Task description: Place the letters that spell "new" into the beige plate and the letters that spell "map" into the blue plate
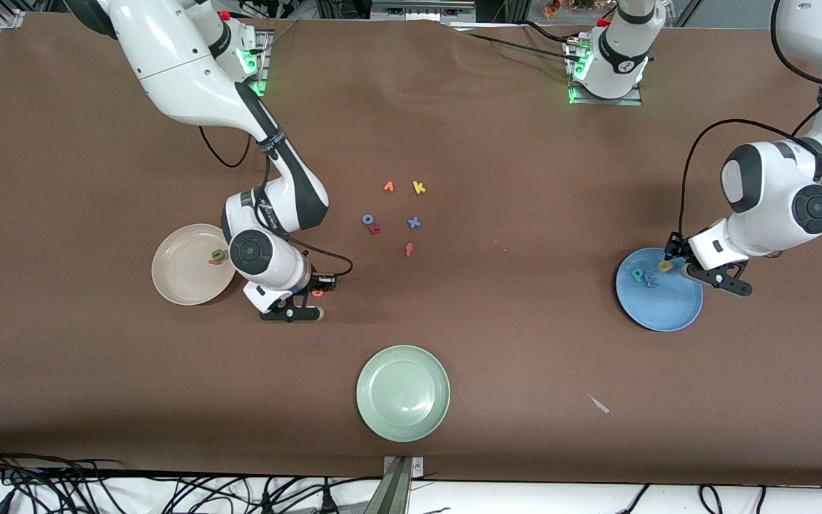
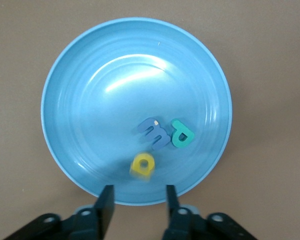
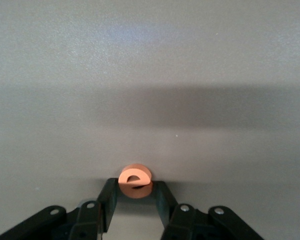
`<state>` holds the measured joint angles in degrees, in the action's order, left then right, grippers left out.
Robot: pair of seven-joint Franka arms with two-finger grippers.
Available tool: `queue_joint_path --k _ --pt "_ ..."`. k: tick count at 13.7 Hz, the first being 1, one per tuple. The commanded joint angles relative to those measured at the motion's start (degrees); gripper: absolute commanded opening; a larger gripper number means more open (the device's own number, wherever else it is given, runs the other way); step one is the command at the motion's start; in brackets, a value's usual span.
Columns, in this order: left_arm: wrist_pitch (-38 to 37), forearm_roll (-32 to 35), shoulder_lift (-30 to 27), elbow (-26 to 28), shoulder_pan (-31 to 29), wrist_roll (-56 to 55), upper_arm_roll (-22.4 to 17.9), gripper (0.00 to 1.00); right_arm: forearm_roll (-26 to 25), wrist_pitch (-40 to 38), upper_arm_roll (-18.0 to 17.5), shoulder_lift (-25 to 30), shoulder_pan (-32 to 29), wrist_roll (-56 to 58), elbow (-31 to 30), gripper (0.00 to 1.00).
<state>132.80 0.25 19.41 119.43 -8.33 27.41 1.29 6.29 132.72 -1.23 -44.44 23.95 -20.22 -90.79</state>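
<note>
My right gripper [image 1: 315, 296] is down on the table beside the beige plate [image 1: 175, 282], shut on the orange e [image 3: 135, 182] [image 1: 317, 292], which stands on edge between its fingertips. The green n [image 1: 218, 254] and the salmon w [image 1: 214, 262] lie in the beige plate. My left gripper [image 2: 139, 197] [image 1: 670, 255] hangs open over the rim of the blue plate [image 2: 90, 75] [image 1: 668, 314]. The yellow a [image 2: 142, 166] [image 1: 664, 265] shows blurred just off its fingertips, free of them, over the plate. The blue m [image 2: 154, 134] and the teal p [image 2: 181, 134] lie in the blue plate.
The pale green plate [image 1: 402, 392] sits nearest the front camera. Loose letters lie mid-table: orange v [image 1: 388, 186], yellow k [image 1: 419, 187], blue o [image 1: 367, 219], blue x [image 1: 414, 223], pink f [image 1: 409, 249]. A white scrap [image 1: 599, 404] lies near the front edge.
</note>
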Motion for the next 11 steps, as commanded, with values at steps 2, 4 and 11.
queue_joint_path --k 2,4,11 --pt "1.14 1.86 -0.16 -0.07 -1.07 -0.07 0.21 1.0 1.01 -0.62 -0.35 -0.65 -0.13 0.27 1.14 0.19" --pt "0.89 1.77 -1.82 1.24 -1.6 -0.43 0.3 1.0 1.01 -0.88 -0.35 -0.47 -0.22 0.27 1.4 0.16" --pt "-5.94 1.07 -19.65 6.52 -1.6 -3.65 3.46 1.0 0.04 -13.96 0.53 2.59 -3.64 3.33 6.15 0.12"
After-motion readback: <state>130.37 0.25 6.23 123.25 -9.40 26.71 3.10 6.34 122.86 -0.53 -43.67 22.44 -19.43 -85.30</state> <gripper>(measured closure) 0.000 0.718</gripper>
